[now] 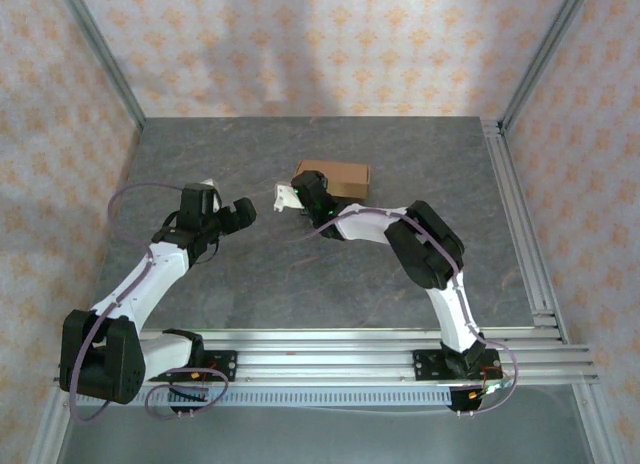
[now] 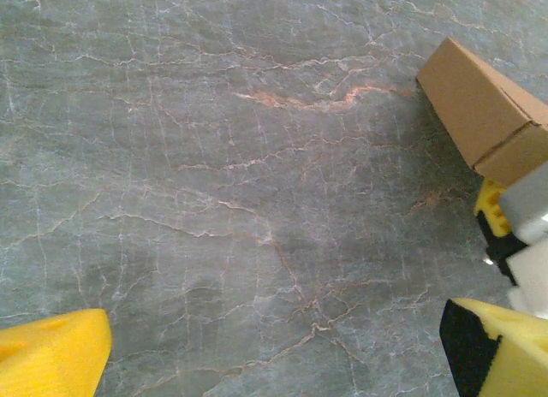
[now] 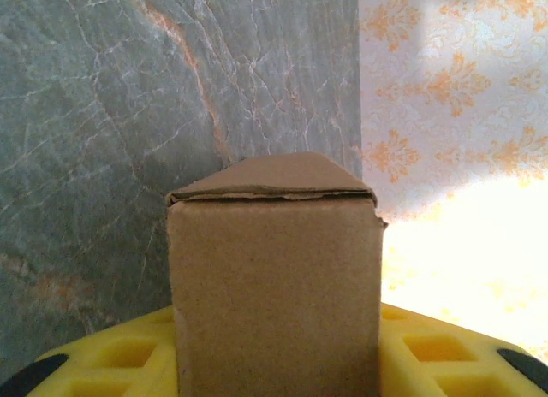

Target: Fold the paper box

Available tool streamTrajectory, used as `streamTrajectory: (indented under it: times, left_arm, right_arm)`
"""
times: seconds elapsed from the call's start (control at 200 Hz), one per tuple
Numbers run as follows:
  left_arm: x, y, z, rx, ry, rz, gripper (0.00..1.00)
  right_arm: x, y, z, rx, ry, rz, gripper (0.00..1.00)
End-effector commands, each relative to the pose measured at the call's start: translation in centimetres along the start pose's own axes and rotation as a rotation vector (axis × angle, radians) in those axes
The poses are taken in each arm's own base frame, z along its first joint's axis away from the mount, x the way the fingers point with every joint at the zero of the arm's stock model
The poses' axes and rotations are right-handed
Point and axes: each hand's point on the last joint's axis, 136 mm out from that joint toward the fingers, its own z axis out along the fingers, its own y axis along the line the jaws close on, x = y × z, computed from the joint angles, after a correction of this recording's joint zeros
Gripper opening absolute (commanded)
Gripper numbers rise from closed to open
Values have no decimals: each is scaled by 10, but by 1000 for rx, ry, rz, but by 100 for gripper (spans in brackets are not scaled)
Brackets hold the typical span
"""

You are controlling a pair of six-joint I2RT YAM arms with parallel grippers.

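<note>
The floor of my cell is a grey, marble-veined table (image 1: pixel 300 284), walled in by pale wallpaper with an orange motif (image 1: pixel 300 44).

From the camera above, the paper box (image 1: pixel 338 178) lies flat past the middle of the table, a closed brown block with no flap standing loose that I can make out. My right gripper (image 1: pixel 306 191) is at its left end. My left gripper (image 1: pixel 240 212) hangs over bare table to the left, well apart from the box.

Through my left wrist, my left gripper (image 2: pixel 274 363) is spread wide with nothing but stone between its yellow fingers (image 2: pixel 51 354). The box (image 2: pixel 479 115) sits at the upper right, with part of my other hand's end just below it.

Through my right wrist, the box's end (image 3: pixel 274 277) stands square between my yellow pads (image 3: pixel 111 354), one on each side with no gap that I can see. Whether they press on it or merely flank it, I cannot tell. The top flap is down, with a thin seam along its edge.

I judge the folding nearly or fully done, and this is the closing step at the end flap. The next move calls for backing my right hand straight off without dragging the box or lifting that seam.
</note>
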Motion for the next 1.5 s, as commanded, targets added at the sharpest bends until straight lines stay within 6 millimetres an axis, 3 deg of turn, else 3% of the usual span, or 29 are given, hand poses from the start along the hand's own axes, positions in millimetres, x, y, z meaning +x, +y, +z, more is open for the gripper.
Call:
streamTrajectory:
  times: [0.0, 0.065, 0.16, 0.255, 0.37, 0.465, 0.591, 0.746, 0.871, 1.046, 1.126, 1.281, 1.491]
  left_arm:
    - [-2, 8, -6, -30, -14, -11, 100]
    - [-1, 9, -7, -33, -11, -14, 100]
    - [-2, 9, -9, -30, -17, -14, 100]
    - [-3, 8, -9, -16, -23, -14, 100]
    - [-8, 6, -6, 2, -52, -27, 100]
    - [-16, 5, -7, 16, -97, -6, 100]
    - [-31, 3, -10, 33, -199, 71, 100]
    - [-48, 7, -13, 3, -312, 143, 100]
    - [-53, 14, -10, -28, -366, 235, 100]
    - [-55, 25, -13, -84, -461, 408, 100]
    - [-51, 37, -8, -142, -470, 457, 100]
    - [-46, 48, 7, -184, -470, 480, 100]
    - [-48, 54, 28, -183, -436, 470, 100]
  right_arm:
    - [2, -9, 9, 110, 7, 37, 48]
    - [3, -4, 10, 96, 0, 38, 53]
    - [4, -2, 2, 28, -21, 88, 82]
    - [5, 7, -10, -98, -31, 118, 100]
    - [11, 32, -43, -414, -36, 179, 100]
    - [5, 36, -81, -596, -93, 277, 100]
    - [0, 18, -117, -649, -193, 441, 100]
    - [21, -11, -140, -544, -215, 635, 100]
    - [60, -37, -147, -374, -242, 869, 100]
    - [154, -55, -154, -117, -152, 1150, 100]
    - [197, -52, -157, -5, -77, 1216, 100]
    - [263, -31, -156, 126, 62, 1322, 100]
    - [299, -1, -137, 176, 41, 1470, 100]
